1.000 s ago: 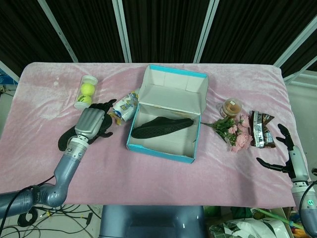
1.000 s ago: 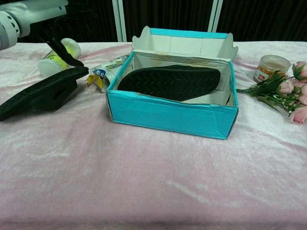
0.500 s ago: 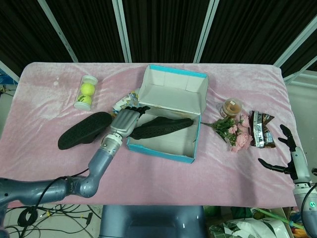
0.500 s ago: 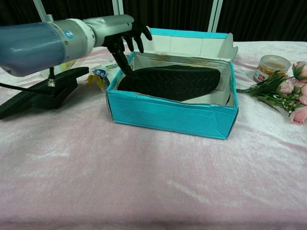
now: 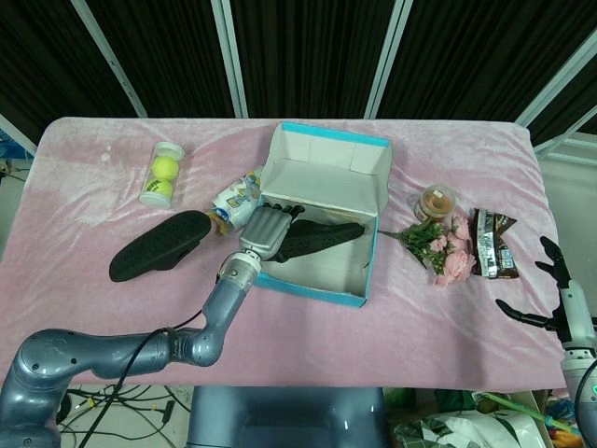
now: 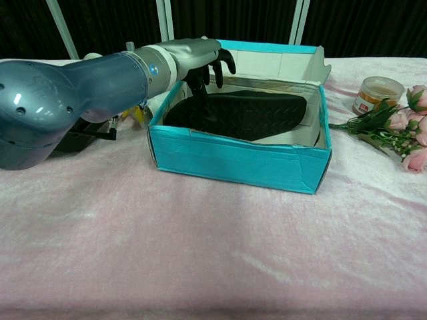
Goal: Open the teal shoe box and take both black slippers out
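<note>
The teal shoe box [image 5: 308, 288] [image 6: 240, 157] stands open in the middle of the table, lid tipped back. One black slipper [image 5: 322, 236] [image 6: 250, 114] lies sole-up inside it. The other black slipper [image 5: 159, 245] lies on the cloth left of the box; in the chest view my arm hides most of it. My left hand [image 5: 268, 229] [image 6: 200, 57] hovers over the box's left end, fingers spread and reaching over the slipper's near end, holding nothing. My right hand [image 5: 560, 285] is at the table's far right edge, fingers apart and empty.
A tube of tennis balls [image 5: 162, 174] and a snack packet [image 5: 235, 198] lie left of the box. Right of it are a small jar [image 5: 437, 202] [image 6: 376, 94], pink flowers [image 5: 443, 248] [image 6: 400, 130] and a dark snack bag [image 5: 491, 243].
My left hand has moved right, away from the slipper on the cloth, and now reaches over the box's left end. The right hand has drifted slightly toward the table edge.
</note>
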